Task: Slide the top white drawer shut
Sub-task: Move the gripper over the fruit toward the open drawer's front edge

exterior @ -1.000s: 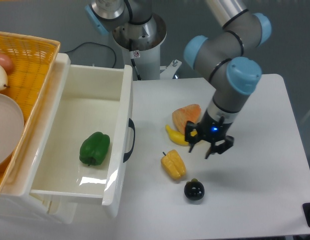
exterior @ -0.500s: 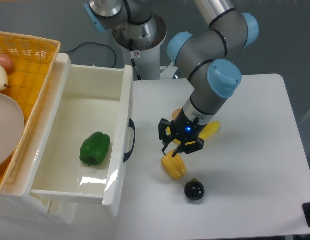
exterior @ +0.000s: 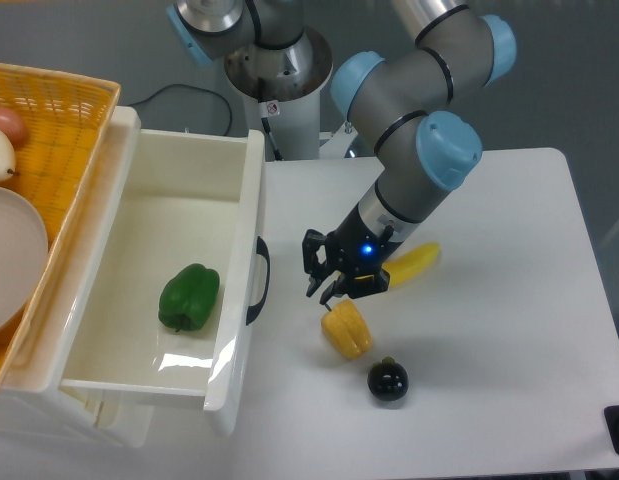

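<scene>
The top white drawer (exterior: 154,215) stands pulled out at left, long axis running toward the camera, handle (exterior: 259,281) facing right, green pepper (exterior: 189,296) inside. The end effector (exterior: 319,274), fingers parted and empty, hangs just right of the handle over the table (exterior: 509,330).

One green pepper (exterior: 189,297), one yellow pepper (exterior: 347,331), one banana (exterior: 413,262), one dark round fruit (exterior: 388,380), one bowl (exterior: 11,262).

Top white drawer (exterior: 179,215) pulled fully open; glossy deep tray; curved black handle on front
</scene>
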You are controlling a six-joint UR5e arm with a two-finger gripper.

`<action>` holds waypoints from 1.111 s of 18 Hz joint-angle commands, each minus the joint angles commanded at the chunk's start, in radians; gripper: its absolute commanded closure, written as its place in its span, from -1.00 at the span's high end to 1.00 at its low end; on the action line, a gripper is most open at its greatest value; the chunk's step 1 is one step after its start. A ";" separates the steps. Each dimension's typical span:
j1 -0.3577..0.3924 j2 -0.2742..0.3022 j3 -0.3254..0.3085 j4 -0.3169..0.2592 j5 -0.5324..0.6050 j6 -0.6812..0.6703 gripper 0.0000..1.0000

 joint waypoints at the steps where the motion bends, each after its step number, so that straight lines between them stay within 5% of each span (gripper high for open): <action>1: 0.000 0.000 0.000 0.000 -0.006 -0.008 -0.61; 9: -0.018 0.002 -0.002 -0.005 -0.035 -0.066 -0.78; 20: -0.049 0.015 -0.061 -0.006 -0.040 -0.115 -0.79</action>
